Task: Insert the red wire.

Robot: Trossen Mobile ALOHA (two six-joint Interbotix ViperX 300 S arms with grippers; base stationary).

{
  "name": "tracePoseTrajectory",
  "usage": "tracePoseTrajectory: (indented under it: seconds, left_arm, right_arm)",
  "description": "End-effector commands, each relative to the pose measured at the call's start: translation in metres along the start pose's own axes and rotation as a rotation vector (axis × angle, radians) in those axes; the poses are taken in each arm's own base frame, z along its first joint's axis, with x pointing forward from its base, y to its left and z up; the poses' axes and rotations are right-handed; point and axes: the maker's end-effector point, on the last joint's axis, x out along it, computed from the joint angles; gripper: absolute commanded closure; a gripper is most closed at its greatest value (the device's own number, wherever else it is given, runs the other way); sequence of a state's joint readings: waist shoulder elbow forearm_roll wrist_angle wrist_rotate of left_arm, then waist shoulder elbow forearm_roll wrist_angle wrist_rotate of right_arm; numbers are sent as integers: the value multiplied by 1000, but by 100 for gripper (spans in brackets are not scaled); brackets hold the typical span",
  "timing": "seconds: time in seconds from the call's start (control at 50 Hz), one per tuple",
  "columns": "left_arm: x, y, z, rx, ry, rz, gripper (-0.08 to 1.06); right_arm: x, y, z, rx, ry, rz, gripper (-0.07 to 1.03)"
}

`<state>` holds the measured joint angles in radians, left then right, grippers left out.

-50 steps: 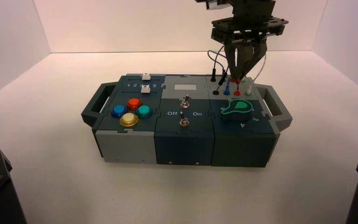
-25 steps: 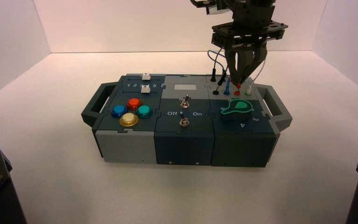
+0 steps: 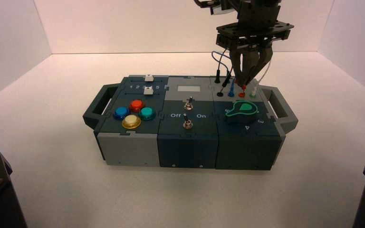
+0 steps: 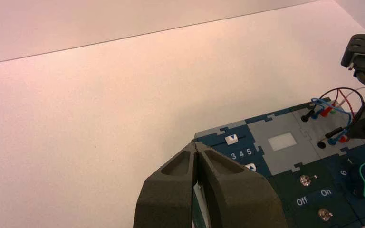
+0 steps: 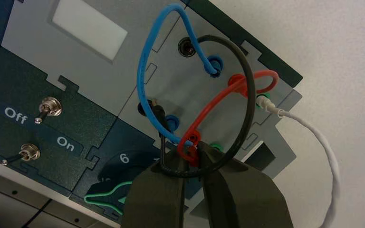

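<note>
The red wire (image 5: 228, 92) loops over the grey socket panel at the box's back right. Its far plug (image 5: 237, 80) stands in the back row. My right gripper (image 5: 192, 159) is shut on the near red plug (image 5: 188, 151), right at the front-row red socket, between a blue plug (image 5: 172, 122) and a green socket (image 5: 215, 146). I cannot tell whether the tip is in. In the high view the right gripper (image 3: 244, 84) points straight down with the plug (image 3: 243, 88) under its tips. My left gripper (image 4: 197, 148) is shut and empty, off the box's slider end.
A blue wire (image 5: 142, 71), a black wire (image 5: 248, 95) and a white wire (image 5: 324, 152) crowd the same panel; the black one lies across my right fingers (image 5: 157, 199). A green knob (image 3: 241, 109), toggle switches (image 3: 188, 102) and coloured buttons (image 3: 134, 113) sit on the box (image 3: 128, 142).
My right gripper has kept the red plug over the front-row red socket. It has barely moved in the last half second.
</note>
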<state>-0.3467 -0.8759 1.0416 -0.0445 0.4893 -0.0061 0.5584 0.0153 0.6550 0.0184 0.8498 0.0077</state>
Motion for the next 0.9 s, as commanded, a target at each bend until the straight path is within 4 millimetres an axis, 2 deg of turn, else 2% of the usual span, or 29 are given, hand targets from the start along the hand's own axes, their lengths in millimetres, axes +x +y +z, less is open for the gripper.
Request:
tracePoseTrajectory:
  seconds: [0.02,0.58,0.9]
  left_arm:
    - [-4,-1,15,11,-37,-2,101]
    - [-3,-1,14,10,-34,-1,101]
    - [-3,0,14,11,-35,0,101]
  right_arm:
    - [-13,1,11,2,-49,-1,98]
    - [-18,0,14,2,-60,-2,98]
    - [-10,0,14,-1,-45,-5,98]
